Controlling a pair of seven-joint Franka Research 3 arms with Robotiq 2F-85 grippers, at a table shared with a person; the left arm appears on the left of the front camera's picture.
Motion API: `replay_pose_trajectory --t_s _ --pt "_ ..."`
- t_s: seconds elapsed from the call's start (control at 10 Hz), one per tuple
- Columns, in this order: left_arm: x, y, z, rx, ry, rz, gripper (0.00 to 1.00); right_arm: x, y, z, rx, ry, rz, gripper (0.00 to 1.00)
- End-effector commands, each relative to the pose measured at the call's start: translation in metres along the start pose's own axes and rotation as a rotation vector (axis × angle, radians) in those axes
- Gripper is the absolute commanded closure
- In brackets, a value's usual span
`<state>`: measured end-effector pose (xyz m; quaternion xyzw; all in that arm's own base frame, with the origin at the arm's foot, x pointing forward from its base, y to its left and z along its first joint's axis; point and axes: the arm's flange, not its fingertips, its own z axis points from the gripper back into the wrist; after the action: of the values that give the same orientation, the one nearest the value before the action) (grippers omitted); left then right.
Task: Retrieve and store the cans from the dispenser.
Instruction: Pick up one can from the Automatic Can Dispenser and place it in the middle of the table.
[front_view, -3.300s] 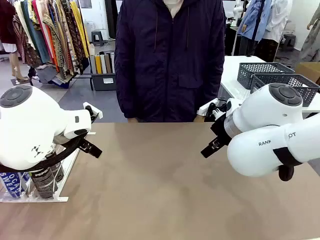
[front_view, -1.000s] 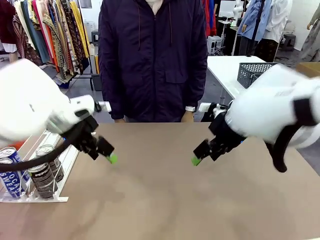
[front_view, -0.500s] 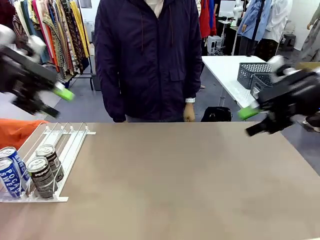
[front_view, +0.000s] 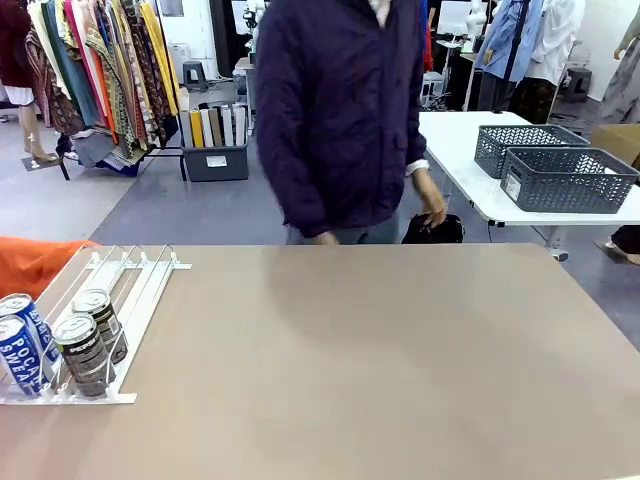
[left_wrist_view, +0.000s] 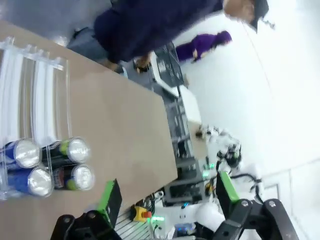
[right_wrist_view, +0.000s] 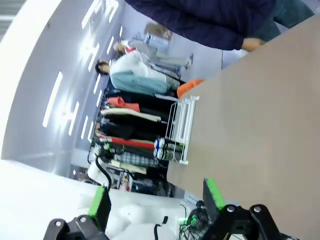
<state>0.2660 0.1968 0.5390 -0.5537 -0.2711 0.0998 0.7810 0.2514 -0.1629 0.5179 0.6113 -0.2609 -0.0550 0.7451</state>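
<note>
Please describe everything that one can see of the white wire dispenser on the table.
The dispenser is a flat white rack of thin parallel rails forming lanes, wire by its look. It lies on the left side of the table, reaching almost to the far edge, and seems to slope down toward the robot. A white stop bar closes its low end. Four cans stand against that bar, two blue and two dark, filling only the low end.

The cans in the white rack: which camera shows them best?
The front view: the four cans stand sharp at the near end of the dispenser, lettering readable. The left wrist view shows them blurred, from above; the right wrist view shows them tiny and far off.
</note>
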Motion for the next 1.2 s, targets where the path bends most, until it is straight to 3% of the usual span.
replay_pose_trajectory --t_s 0.0,0.1,0.7,0.9,1.1 --pt "-0.002 0.018 -0.009 0.003 -0.032 0.021 0.00 -0.038 -0.036 -0.040 0.017 0.012 -0.008 0.00" --pt "0.000 0.000 0.000 0.000 0.000 0.000 0.00 0.000 0.000 0.000 0.000 0.000 0.000 0.00" --pt "0.000 0.000 -0.003 0.019 0.012 -0.002 0.00 0.000 0.000 0.000 0.000 0.000 0.000 0.00" --pt "-0.019 -0.036 0.007 0.478 0.172 -0.159 0.00 0.000 0.000 0.000 0.000 0.000 0.000 0.00" --pt "-0.039 -0.057 -0.021 0.785 0.447 -0.296 0.00 0.000 0.000 0.000 0.000 0.000 0.000 0.00"
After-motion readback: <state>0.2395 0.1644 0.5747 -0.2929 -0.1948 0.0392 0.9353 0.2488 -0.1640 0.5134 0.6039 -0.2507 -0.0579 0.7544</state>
